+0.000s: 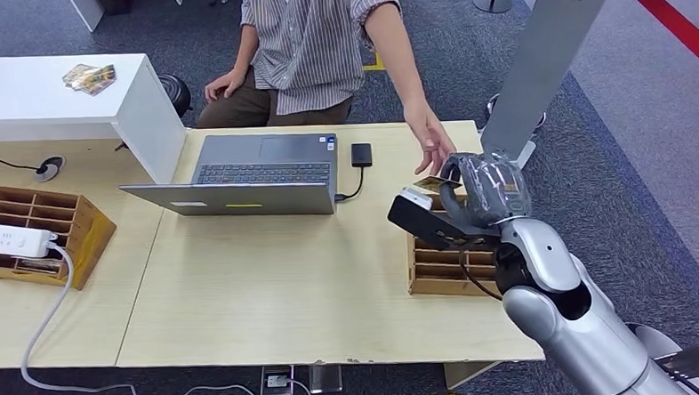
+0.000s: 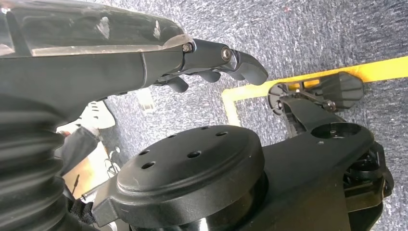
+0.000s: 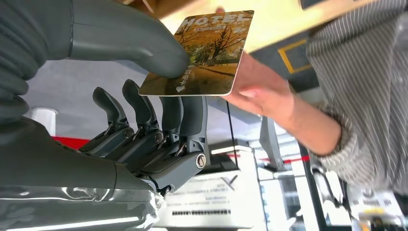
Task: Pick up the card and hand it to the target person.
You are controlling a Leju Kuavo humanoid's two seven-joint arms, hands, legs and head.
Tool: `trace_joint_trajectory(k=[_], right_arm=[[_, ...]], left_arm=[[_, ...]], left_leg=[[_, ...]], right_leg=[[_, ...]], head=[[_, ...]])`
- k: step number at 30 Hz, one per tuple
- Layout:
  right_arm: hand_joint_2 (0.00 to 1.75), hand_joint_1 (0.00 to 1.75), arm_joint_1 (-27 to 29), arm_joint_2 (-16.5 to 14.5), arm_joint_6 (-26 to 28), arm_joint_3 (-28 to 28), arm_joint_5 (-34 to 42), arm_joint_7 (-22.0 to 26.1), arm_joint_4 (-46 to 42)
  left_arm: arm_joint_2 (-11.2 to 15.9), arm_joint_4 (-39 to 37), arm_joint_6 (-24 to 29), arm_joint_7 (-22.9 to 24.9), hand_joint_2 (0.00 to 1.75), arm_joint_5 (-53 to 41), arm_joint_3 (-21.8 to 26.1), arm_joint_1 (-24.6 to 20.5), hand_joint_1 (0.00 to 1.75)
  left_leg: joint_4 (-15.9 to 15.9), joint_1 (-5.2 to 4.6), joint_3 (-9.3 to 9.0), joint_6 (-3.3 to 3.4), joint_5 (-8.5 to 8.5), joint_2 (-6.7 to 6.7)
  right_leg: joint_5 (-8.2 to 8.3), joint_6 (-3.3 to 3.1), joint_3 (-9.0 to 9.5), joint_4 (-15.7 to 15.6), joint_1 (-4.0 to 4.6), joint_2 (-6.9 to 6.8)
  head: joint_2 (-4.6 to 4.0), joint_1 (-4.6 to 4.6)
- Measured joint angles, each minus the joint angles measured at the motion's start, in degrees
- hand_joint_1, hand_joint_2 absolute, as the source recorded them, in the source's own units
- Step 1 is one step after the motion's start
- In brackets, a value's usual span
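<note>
While one person's hand [image 3: 262,98] reaches, right robot hand [image 3: 144,120] pinches one card [image 3: 207,53].

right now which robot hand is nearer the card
Right. The right hand holds the card, pinched under its thumb, beside the person's hand. The left hand hangs by the robot's body above the carpet, away from the card.

The left hand [image 2: 211,65] hangs over grey carpet [image 2: 298,33] with a yellow floor line [image 2: 308,77], fingers extended.
</note>
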State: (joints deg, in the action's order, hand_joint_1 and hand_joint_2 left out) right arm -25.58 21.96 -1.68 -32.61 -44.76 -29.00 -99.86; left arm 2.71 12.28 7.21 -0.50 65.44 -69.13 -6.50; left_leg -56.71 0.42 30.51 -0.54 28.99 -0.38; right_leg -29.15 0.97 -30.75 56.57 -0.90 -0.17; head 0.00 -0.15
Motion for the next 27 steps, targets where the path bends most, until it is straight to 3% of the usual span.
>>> trace_joint_trajectory(k=[3,7,11,18,27], right_arm=[[1.75,1.48,-0.01,-0.5,7.7,0.0,-3.11,3.41,0.28],[1.75,1.48,-0.18,-3.39,24.93,-0.13,-7.63,9.29,3.96],[1.75,1.48,-0.39,-6.85,36.94,-1.02,-11.79,10.66,11.83],[1.75,1.48,-0.56,-10.77,40.64,-2.36,-11.64,11.35,22.3],[1.75,1.48,-1.01,-12.55,41.04,-3.13,-11.65,11.56,27.42]], left_arm=[[-0.02,0.0,-0.11,-0.09,1.75,-0.05,-0.02,-0.02,0.0],[-0.28,0.0,-0.17,-0.13,1.75,-0.2,-0.22,-0.36,0.0],[-0.68,0.0,-0.21,-0.09,1.75,-0.19,-0.5,-0.86,0.0],[-0.77,0.0,-0.23,0.28,1.75,-0.04,-0.98,-1.0,0.0],[-0.76,0.0,-0.23,0.33,1.75,-0.02,-1.07,-1.0,0.0]], left_leg=[[0.01,0.0,0.02,0.0,0.0,0.0],[0.02,0.01,0.02,0.0,0.0,-0.01],[0.02,0.02,0.03,0.0,-0.01,-0.04],[0.02,0.01,0.05,0.0,0.0,-0.04],[0.02,0.01,0.04,0.0,0.0,-0.03]], right_leg=[[0.0,0.0,0.0,0.0,0.0,0.0],[0.0,0.0,0.01,0.01,0.01,-0.01],[0.0,0.0,0.03,0.04,0.01,-0.04],[0.0,0.0,0.0,0.04,0.01,-0.04],[0.0,0.0,-0.01,0.04,0.01,-0.03]], head=[[0.0,-0.01],[0.0,-0.04],[0.0,-0.04],[0.0,0.02],[0.0,-0.03]])
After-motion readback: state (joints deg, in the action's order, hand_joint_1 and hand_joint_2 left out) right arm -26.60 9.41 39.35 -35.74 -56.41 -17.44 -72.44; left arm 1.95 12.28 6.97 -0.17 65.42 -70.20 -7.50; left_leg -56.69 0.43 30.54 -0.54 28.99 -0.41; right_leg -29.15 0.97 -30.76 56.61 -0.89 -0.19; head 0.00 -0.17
